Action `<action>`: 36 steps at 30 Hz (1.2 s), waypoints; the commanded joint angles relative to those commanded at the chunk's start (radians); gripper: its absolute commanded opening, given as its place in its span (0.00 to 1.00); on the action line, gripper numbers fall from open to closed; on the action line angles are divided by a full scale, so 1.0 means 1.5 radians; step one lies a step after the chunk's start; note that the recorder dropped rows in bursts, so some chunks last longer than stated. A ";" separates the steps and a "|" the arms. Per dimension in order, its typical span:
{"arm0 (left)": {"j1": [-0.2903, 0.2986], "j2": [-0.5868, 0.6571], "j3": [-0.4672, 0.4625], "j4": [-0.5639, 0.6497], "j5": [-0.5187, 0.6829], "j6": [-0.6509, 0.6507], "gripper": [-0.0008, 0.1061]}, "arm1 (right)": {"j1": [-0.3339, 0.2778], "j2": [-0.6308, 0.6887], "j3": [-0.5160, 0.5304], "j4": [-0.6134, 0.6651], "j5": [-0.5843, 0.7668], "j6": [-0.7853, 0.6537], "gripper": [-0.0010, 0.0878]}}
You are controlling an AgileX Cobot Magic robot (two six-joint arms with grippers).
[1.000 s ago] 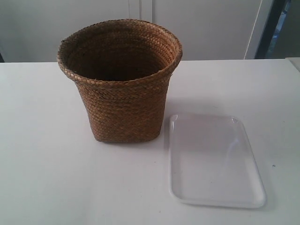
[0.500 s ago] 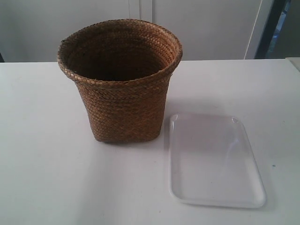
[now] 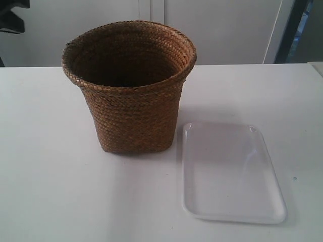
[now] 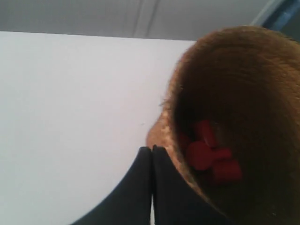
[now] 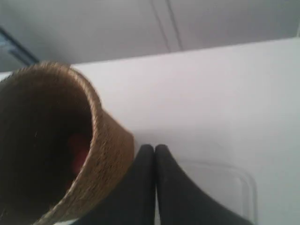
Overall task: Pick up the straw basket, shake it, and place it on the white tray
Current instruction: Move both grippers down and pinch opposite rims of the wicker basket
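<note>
The straw basket [image 3: 130, 85] stands upright on the white table, its base beside the white tray [image 3: 229, 171], which lies flat toward the exterior view's right. Several red pieces [image 4: 208, 154] lie inside the basket [image 4: 243, 112]. My left gripper [image 4: 152, 150] is shut with nothing in it, its tips just outside the basket's rim. My right gripper [image 5: 154, 148] is shut and empty too, next to the basket's outer wall [image 5: 101, 164] and above the tray [image 5: 225, 185]. A dark arm part [image 3: 12, 15] shows at the exterior view's top left corner.
The white table [image 3: 50, 191] carries only the basket and tray. A pale wall with panel seams [image 3: 151, 10] rises behind it, and a dark vertical frame [image 3: 292, 30] stands at the back right.
A dark arm part has come into the exterior view's top left corner. Basket and tray have not moved.
</note>
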 joint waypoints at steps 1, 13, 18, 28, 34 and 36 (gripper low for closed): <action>0.000 0.011 -0.018 -0.009 0.016 0.004 0.01 | 0.000 0.014 -0.016 0.016 0.015 -0.007 0.01; 0.000 0.120 -0.153 -0.020 0.147 0.004 0.01 | 0.000 0.106 -0.066 0.165 0.070 -0.089 0.01; 0.000 0.146 -0.153 -0.022 0.148 -0.003 0.01 | 0.018 0.126 -0.066 0.225 0.054 -0.135 0.01; 0.000 0.154 -0.153 -0.021 0.139 0.004 0.49 | 0.061 0.181 -0.066 0.233 0.046 -0.185 0.38; 0.000 0.157 -0.153 -0.002 0.104 0.004 0.70 | 0.061 0.206 -0.066 0.232 0.057 -0.181 0.92; 0.000 0.163 -0.153 -0.002 0.093 0.004 0.70 | 0.061 0.215 -0.066 0.232 0.055 -0.181 0.91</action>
